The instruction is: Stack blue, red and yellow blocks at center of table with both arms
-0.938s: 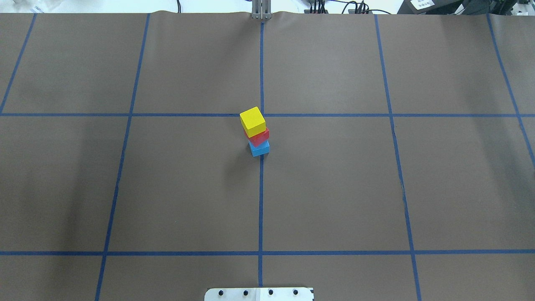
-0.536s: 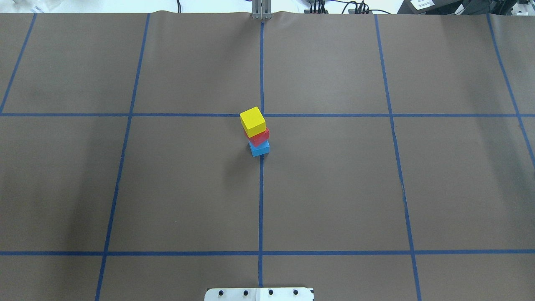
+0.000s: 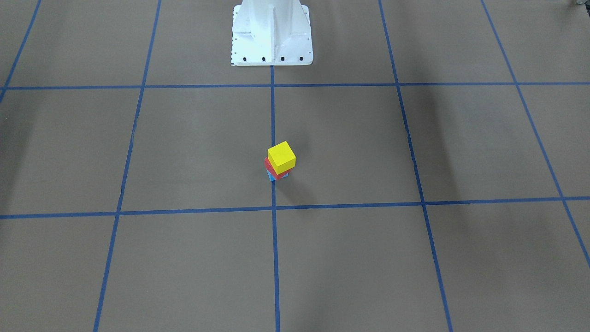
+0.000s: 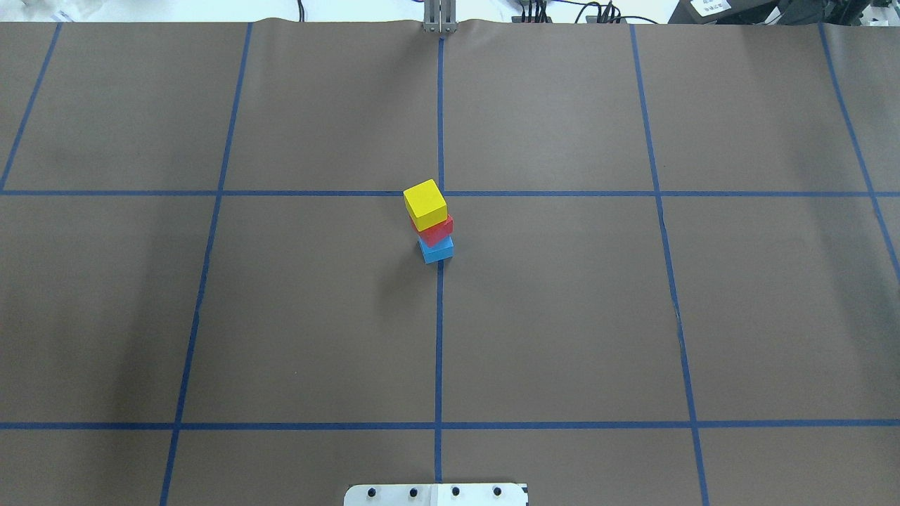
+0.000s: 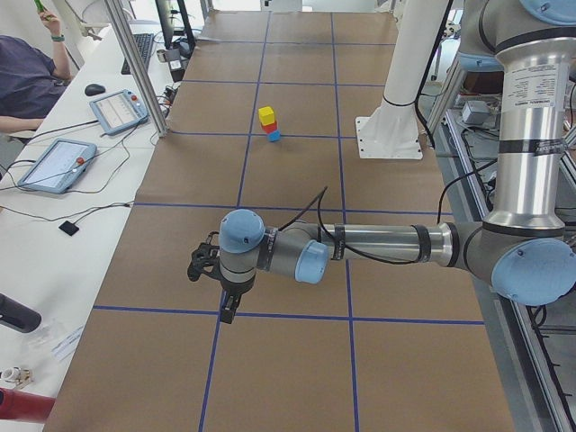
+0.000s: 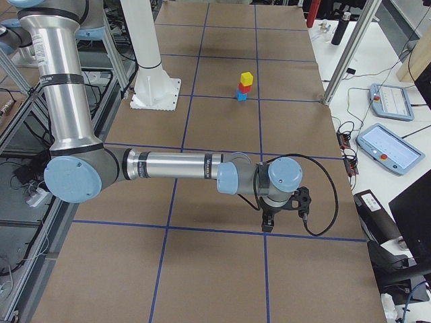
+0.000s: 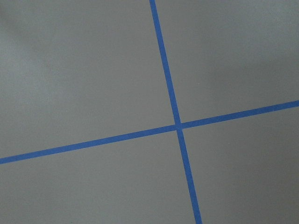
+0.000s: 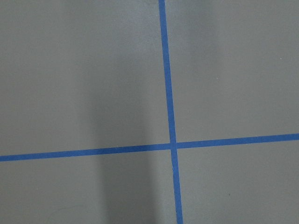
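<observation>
Brown paper-covered table [image 4: 562,316] marked with a grid of blue tape lines [image 4: 439,337]. The grey-and-blue left arm [image 5: 378,243] and grey-and-blue right arm [image 6: 175,165] lie stretched out low over opposite ends of the table, each well apart from the centre. The black two-finger left gripper [image 5: 229,313] and black two-finger right gripper [image 6: 267,225] point down at bare paper. Each shows only in a side view, so whether either is spread or closed cannot be told, and neither wrist camera sees a block.

The tower stands on the centre tape line, just on the robot's side of a tape crossing: blue wooden cube [image 4: 439,251] on the paper, red wooden cube [image 4: 440,229] on it, yellow wooden cube [image 4: 425,202] on top. The stack appears complete.

Hazards, as judged: the cubes are twisted and slightly offset from one another, so overhang is small but real. A jolt to the table, or an arm sweeping across the centre, could topple the tower.
</observation>
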You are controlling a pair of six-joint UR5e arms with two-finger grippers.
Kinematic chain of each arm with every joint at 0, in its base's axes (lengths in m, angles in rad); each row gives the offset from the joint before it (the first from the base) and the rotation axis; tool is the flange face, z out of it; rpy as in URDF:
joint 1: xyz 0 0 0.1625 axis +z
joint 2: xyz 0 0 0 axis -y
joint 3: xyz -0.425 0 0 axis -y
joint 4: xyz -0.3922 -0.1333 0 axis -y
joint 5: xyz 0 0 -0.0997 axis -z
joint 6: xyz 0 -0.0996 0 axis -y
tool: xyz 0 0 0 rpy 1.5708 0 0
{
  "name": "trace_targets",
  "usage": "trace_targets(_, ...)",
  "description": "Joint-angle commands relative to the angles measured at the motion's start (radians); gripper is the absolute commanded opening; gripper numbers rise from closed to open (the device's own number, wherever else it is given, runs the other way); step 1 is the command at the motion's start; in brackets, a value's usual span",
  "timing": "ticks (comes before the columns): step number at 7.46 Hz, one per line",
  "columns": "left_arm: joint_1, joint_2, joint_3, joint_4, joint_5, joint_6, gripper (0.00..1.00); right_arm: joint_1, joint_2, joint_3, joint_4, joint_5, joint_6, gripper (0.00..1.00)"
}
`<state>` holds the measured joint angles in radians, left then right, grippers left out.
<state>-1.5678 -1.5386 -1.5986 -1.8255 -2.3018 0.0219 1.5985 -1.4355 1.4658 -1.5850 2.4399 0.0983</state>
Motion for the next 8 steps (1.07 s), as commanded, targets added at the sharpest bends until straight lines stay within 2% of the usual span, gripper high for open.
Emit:
trace_targets(1,0.0,0.0,-0.001,0.0,0.001,0.0,1.0,0.001,-0.126,0.143,-0.001,-0.001,0.0,1.0)
trace_targets(2,0.0,-0.001,-0.001,0.0,0.001,0.0,1.0,0.001,-0.155,0.174,-0.001,-0.001,0.0,1.0)
trace_targets(8,0.0,0.0,-0.012,0.0,0.001,0.0,1.0,0.001,-0.163,0.182,0.002,0.001,0.0,1.0)
